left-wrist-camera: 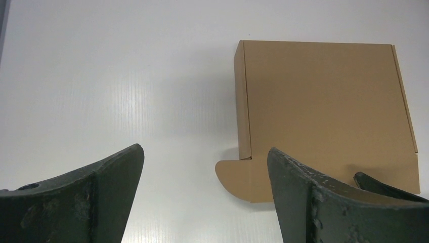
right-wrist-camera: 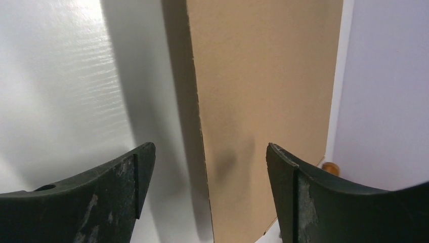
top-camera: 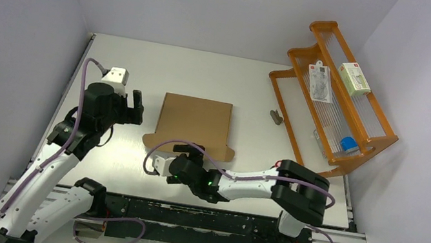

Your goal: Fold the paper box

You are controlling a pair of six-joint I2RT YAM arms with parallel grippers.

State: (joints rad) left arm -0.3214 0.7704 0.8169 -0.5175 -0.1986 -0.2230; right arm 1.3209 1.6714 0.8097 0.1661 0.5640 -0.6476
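Note:
The paper box (top-camera: 193,120) lies flat and closed in the middle of the table, plain brown cardboard with a rounded front flap (top-camera: 154,141) sticking out at its near edge. My left gripper (top-camera: 135,103) hovers open just left of it; in the left wrist view the box (left-wrist-camera: 324,106) and flap (left-wrist-camera: 243,177) lie ahead and to the right of the gripper (left-wrist-camera: 205,152), which holds nothing. My right gripper (top-camera: 188,151) is at the box's near edge. In its wrist view the cardboard (right-wrist-camera: 263,91) runs between the open jaws of the gripper (right-wrist-camera: 210,147), its edge in the gap.
An orange wire rack (top-camera: 351,157) stands at the right, holding a white-and-green carton (top-camera: 355,78), a clear packet (top-camera: 321,83) and a blue item (top-camera: 348,144). A small grey object (top-camera: 276,117) lies between box and rack. White walls enclose the table.

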